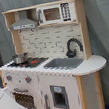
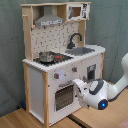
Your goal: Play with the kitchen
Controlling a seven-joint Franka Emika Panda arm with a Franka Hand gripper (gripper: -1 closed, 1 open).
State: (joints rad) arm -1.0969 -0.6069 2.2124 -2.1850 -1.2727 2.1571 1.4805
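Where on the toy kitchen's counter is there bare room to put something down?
Free: the rounded counter end beyond the sink. Crowded: the stovetop holds a pot, and the faucet stands behind the sink.

No readable text, labels or numbers on toy kitchen (image 1: pixel 52 66); microwave (image 1: pixel 55 13) keypad marks illegible.

A robot test space rather than a real home: a wooden toy kitchen (image 1: pixel 49 61) stands before a plain grey curtain (image 1: pixel 100 27), with the white robot arm (image 2: pixel 107 87) just beside its oven door (image 2: pixel 64 96).
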